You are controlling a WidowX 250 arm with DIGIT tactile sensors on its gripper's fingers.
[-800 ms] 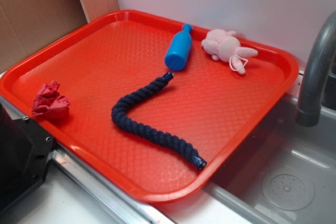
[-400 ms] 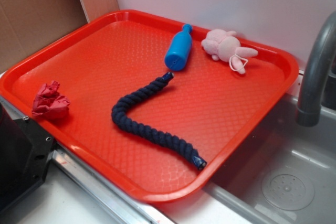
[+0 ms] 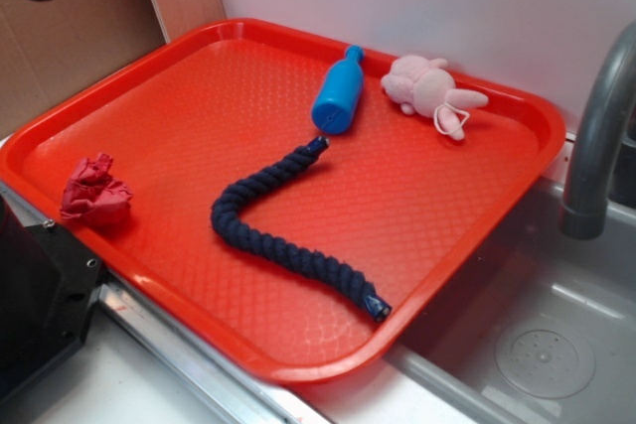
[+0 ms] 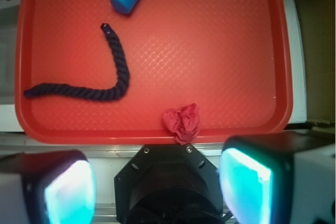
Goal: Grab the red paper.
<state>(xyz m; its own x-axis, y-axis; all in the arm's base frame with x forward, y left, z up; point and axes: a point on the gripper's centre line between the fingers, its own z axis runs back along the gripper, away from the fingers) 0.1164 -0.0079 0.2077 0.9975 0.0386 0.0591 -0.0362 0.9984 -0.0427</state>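
The paper (image 4: 182,123) is seen low in the wrist frame, against the tray (image 4: 231,51) rim. The end effector (image 4: 157,182) is held high with fingers (image 4: 71,190) spread, presumably for lining up a descent.

An orange-red tray (image 3: 199,106) is sitting on a pale tabletop (image 3: 129,384) beside a metal sink (image 3: 517,335), and everything else is lying on the tray. The red paper (image 3: 94,191) is resting at the tray's near left rim. A dark blue rope (image 3: 283,235) is curving across the middle. A blue bottle (image 3: 338,96) is lying near the far edge, with a pink plush toy (image 3: 427,86) just beside it.
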